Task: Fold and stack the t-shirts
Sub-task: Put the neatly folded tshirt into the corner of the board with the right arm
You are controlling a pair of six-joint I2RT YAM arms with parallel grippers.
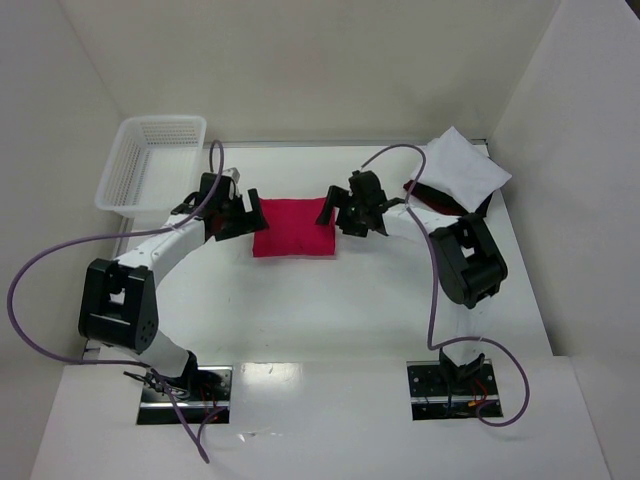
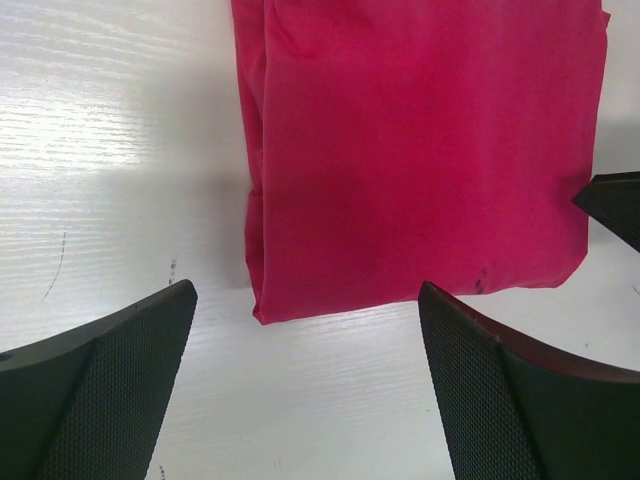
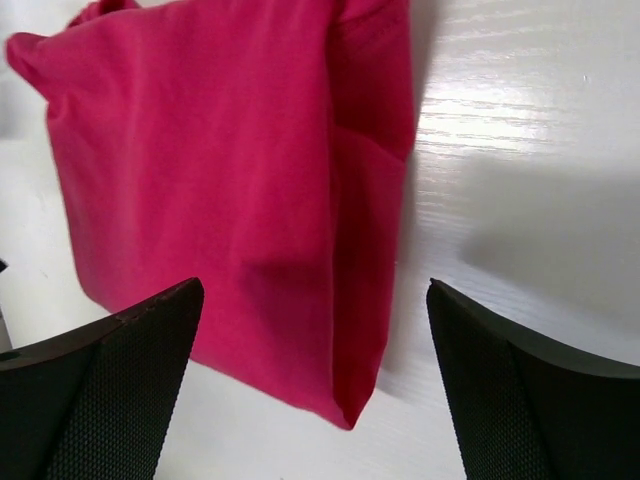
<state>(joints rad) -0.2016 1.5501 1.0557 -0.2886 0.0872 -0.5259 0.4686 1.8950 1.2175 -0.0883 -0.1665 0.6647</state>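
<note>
The crimson red t-shirt (image 1: 294,227) lies folded into a small rectangle at the table's middle. It also shows in the left wrist view (image 2: 420,150) and in the right wrist view (image 3: 230,190). My left gripper (image 1: 243,215) is open at its left edge, empty, with that edge between its fingertips (image 2: 307,380). My right gripper (image 1: 338,212) is open at its right edge, its fingertips either side of the shirt's near corner (image 3: 315,380). The white t-shirt (image 1: 462,170) lies folded at the back right on top of the dark maroon-black t-shirt (image 1: 437,200).
A white mesh basket (image 1: 150,160) stands at the back left corner. Purple cables (image 1: 60,250) loop from both arms. White walls close the table at the back and sides.
</note>
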